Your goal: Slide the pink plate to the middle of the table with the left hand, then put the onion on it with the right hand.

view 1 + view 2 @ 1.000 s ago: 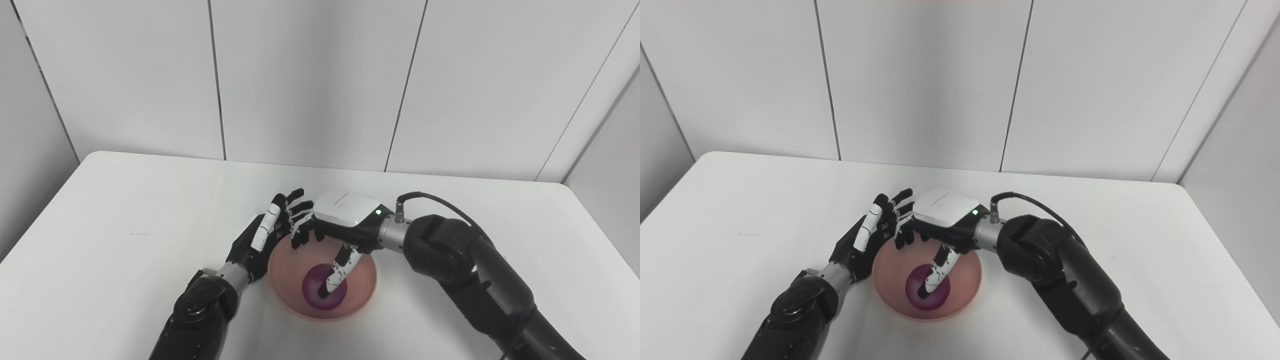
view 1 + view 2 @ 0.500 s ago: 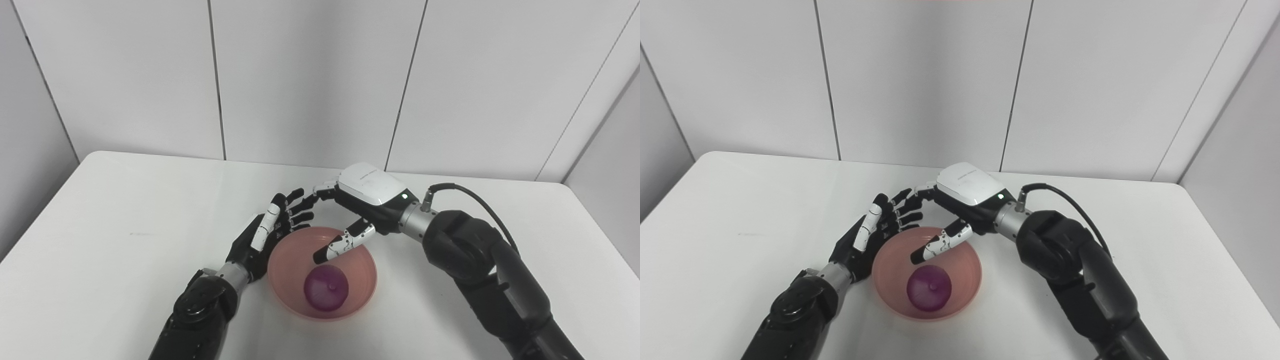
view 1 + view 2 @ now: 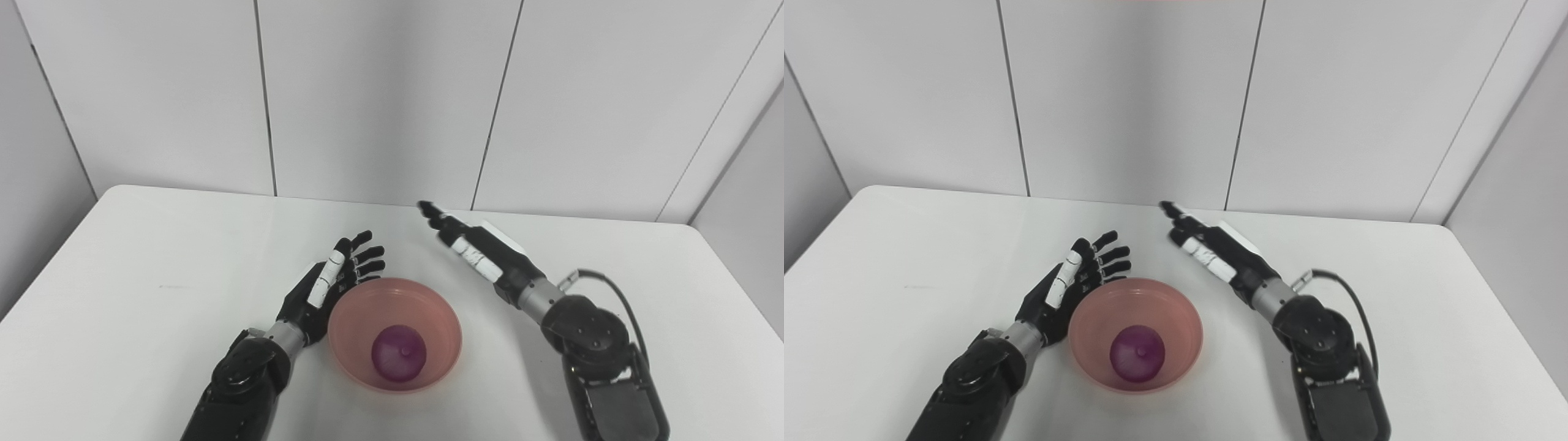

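A pink plate (image 3: 441, 315), shaped like a shallow bowl, sits near the middle of the white table, toward the front. A purple onion (image 3: 399, 353) lies in its centre. My left hand (image 3: 334, 285) is open, fingers spread, resting against the plate's left rim. My right hand (image 3: 474, 251) is open and empty, fingers stretched out, held up to the right of and behind the plate, clear of it. The same scene shows in the right eye view: plate (image 3: 1185, 321), onion (image 3: 1137, 354), left hand (image 3: 1078, 283), right hand (image 3: 1216, 251).
The white table (image 3: 153, 288) has rounded corners and meets a grey panelled wall (image 3: 380, 98) at the back. A black cable (image 3: 615, 291) loops off my right wrist.
My right hand let go of the onion in the plate, opened, rose and drew back to the right. The onion stays in the plate. The left hand has not moved.
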{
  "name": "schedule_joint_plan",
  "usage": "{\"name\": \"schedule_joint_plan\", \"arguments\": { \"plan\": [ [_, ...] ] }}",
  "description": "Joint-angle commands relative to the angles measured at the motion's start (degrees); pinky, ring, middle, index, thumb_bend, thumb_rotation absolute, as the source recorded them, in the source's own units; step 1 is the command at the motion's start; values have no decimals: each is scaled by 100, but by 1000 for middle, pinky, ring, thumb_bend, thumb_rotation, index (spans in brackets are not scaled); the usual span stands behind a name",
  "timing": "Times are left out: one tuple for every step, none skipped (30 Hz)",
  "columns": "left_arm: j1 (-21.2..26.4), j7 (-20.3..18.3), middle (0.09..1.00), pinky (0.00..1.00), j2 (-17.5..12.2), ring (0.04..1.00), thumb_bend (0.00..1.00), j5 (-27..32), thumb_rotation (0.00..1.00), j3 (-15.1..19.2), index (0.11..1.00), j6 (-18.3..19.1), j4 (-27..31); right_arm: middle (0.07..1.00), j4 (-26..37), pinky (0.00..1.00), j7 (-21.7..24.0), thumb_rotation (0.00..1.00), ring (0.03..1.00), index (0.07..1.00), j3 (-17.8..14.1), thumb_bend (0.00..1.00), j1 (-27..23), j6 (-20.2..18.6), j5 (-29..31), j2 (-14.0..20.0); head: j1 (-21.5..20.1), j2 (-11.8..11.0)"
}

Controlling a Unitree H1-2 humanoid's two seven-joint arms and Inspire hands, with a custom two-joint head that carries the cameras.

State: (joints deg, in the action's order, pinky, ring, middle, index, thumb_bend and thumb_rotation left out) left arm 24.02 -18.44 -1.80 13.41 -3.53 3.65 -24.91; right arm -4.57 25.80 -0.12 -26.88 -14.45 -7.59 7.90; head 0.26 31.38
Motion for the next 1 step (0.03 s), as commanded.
{"name": "schedule_joint_plan", "arguments": {
  "plan": [
    [-249,59,890,838,-68,874,796,-129,898,-45,927,524,-335,1000,84,1000,-445,1000,1000,1000,-234,997,-113,-133,272,-174,2,1]
  ]
}}
